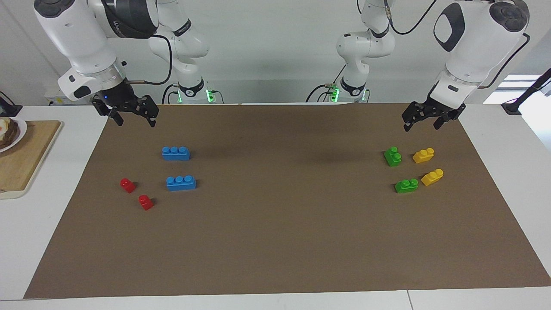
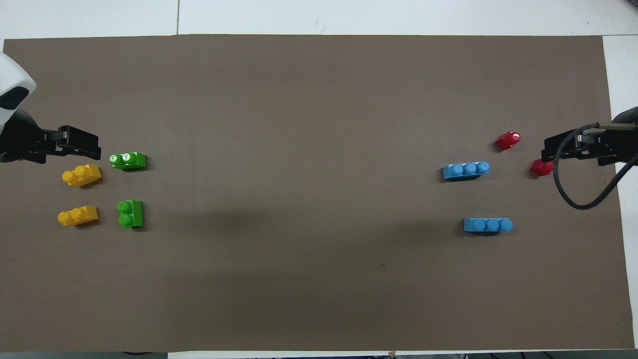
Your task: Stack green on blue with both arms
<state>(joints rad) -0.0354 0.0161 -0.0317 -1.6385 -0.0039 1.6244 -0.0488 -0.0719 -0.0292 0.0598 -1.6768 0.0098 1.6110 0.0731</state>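
Note:
Two green bricks lie at the left arm's end of the brown mat: one (image 1: 393, 156) (image 2: 130, 213) nearer to the robots, the other (image 1: 406, 185) (image 2: 128, 160) farther. Two blue bricks lie at the right arm's end: one (image 1: 175, 153) (image 2: 487, 225) nearer, the other (image 1: 181, 182) (image 2: 466, 170) farther. My left gripper (image 1: 423, 126) (image 2: 82, 144) hangs open and empty in the air by the green bricks. My right gripper (image 1: 134, 122) (image 2: 556, 149) hangs open and empty in the air near the blue bricks. Neither touches a brick.
Two yellow bricks (image 1: 423, 155) (image 1: 432, 177) lie beside the green ones. Two red bricks (image 1: 127, 185) (image 1: 146, 202) lie beside the blue ones. A wooden board (image 1: 21, 163) with a plate (image 1: 10, 133) sits off the mat (image 1: 275, 241) at the right arm's end.

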